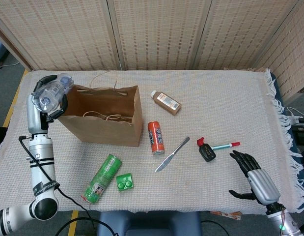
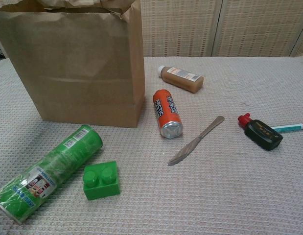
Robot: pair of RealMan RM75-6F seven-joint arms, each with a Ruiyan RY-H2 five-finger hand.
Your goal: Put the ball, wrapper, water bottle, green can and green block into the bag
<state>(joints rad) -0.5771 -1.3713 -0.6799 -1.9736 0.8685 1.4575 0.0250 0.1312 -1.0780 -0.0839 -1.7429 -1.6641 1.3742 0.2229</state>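
My left hand [image 1: 39, 109] grips the clear water bottle [image 1: 49, 94], raised in the air beside the left edge of the open brown paper bag [image 1: 105, 123]. The bag [image 2: 73, 68] stands upright on the table. In front of it lie the green can [image 1: 99, 178] [image 2: 46, 171] on its side and the green block [image 1: 124, 182] [image 2: 101, 179]. My right hand [image 1: 255, 178] hovers open near the table's front right, holding nothing. Neither the ball nor the wrapper shows in either view; the bag's inside is mostly hidden.
An orange can [image 1: 155, 137], a brown bottle [image 1: 166, 102], a butter knife [image 1: 172, 154], a small black bottle with a red cap [image 1: 206, 149] and a marker pen [image 1: 226, 145] lie on the woven cloth [image 1: 220, 98] right of the bag. Wicker screens stand behind the table.
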